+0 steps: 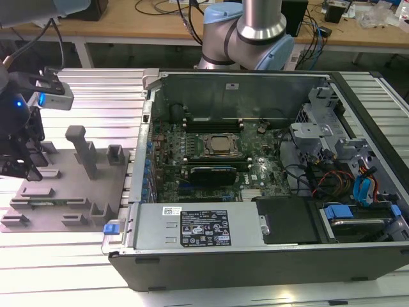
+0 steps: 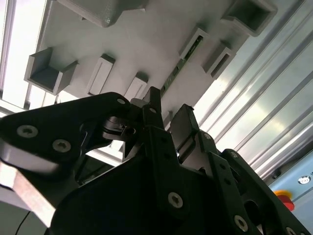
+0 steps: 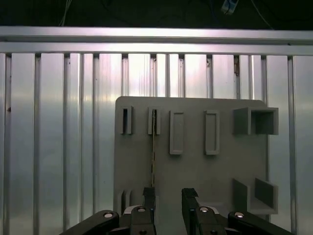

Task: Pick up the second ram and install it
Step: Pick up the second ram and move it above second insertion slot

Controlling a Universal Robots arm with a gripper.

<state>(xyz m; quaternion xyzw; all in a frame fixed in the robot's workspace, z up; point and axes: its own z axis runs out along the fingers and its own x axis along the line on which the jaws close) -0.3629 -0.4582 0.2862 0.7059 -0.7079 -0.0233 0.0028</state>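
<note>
Grey plastic holder tray (image 1: 64, 188), at the exterior view's left, carries a thin green ram stick (image 3: 153, 147) on edge; black pincer (image 3: 168, 195) hovers close, fingers apart.

Edge-on: thin green ram stick (image 3: 153, 142) in grey plastic holder tray (image 3: 195, 171); chips not discernible; near end hidden behind fingers (image 3: 148, 200) of black gripper (image 3: 168, 196); gripper body cut by picture edge in both wrist views; exterior view: silver-blue robot arm (image 1: 246, 29) cropped at top edge.

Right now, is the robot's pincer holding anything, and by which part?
Nothing is held. The pincer hangs open over the grey tray, and the second ram stands on edge in its slot, ungripped.
</note>
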